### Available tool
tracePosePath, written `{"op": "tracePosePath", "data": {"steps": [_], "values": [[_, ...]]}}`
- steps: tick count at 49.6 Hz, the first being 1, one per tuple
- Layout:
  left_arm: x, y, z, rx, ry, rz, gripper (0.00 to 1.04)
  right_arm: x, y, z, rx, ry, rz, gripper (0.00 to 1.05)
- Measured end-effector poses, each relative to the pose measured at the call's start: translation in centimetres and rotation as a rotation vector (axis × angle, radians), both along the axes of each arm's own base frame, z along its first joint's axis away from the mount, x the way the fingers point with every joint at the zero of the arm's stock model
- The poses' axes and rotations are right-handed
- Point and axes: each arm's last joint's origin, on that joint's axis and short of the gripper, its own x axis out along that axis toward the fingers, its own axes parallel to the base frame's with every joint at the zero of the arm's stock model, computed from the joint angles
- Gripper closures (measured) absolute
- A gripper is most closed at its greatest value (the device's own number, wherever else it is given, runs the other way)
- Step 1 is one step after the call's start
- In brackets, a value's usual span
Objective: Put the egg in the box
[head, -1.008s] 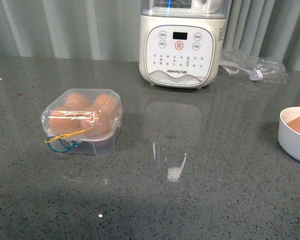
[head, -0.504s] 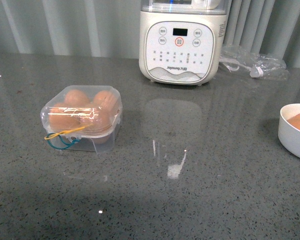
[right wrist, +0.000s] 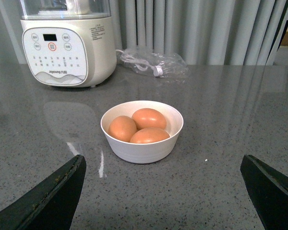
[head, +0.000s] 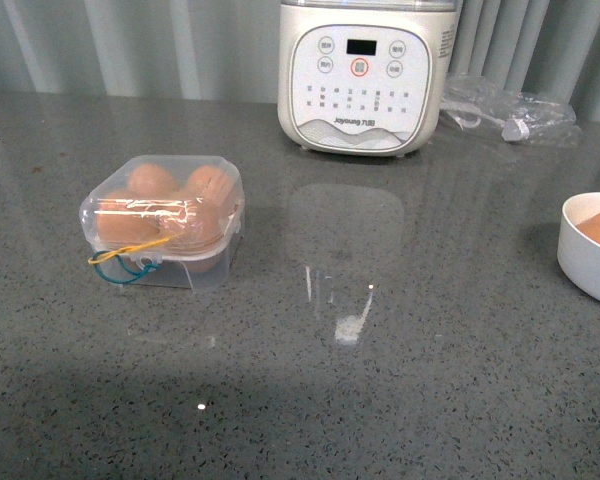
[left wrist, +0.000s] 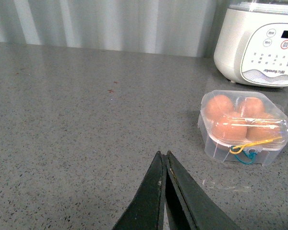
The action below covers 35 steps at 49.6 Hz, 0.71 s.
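Observation:
The clear plastic box (head: 165, 220) stands on the grey counter at the left, lid closed, with several brown eggs inside and yellow and blue elastic loops at its front. It also shows in the left wrist view (left wrist: 245, 125). My left gripper (left wrist: 162, 154) is shut and empty, above the counter, apart from the box. A white bowl (right wrist: 142, 148) holds three brown eggs (right wrist: 149, 118); its edge shows at the right of the front view (head: 590, 250). My right gripper (right wrist: 163, 177) is open and empty, short of the bowl. Neither arm shows in the front view.
A white Joyoung kitchen appliance (head: 365, 75) stands at the back of the counter. A crumpled clear plastic bag with a cable (head: 510, 115) lies to its right. Grey curtains hang behind.
The front view has shifted: the box, appliance and bowl all sit slightly higher in the picture. The box stays closed and nothing on the counter has moved.

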Motion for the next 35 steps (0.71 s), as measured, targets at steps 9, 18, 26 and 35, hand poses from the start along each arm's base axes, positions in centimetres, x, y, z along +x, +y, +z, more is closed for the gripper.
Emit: {"op": "tracePosePath", "data": {"steps": [9, 18, 26, 35], "values": [[-0.7, 0.0, 0.1, 0.0, -0.006, 0.0, 1.01, 0.0, 0.0, 0.0, 0.0, 0.0, 0.0, 0.07], [-1.1, 0.0, 0.2, 0.0, -0.006, 0.0, 1.01, 0.0, 0.0, 0.0, 0.0, 0.0, 0.0, 0.07], [-1.4, 0.0, 0.2, 0.0, -0.006, 0.0, 1.01, 0.0, 0.0, 0.0, 0.0, 0.0, 0.0, 0.07], [-1.8, 0.0, 0.1, 0.0, -0.006, 0.0, 1.01, 0.0, 0.0, 0.0, 0.0, 0.0, 0.0, 0.07]]}}
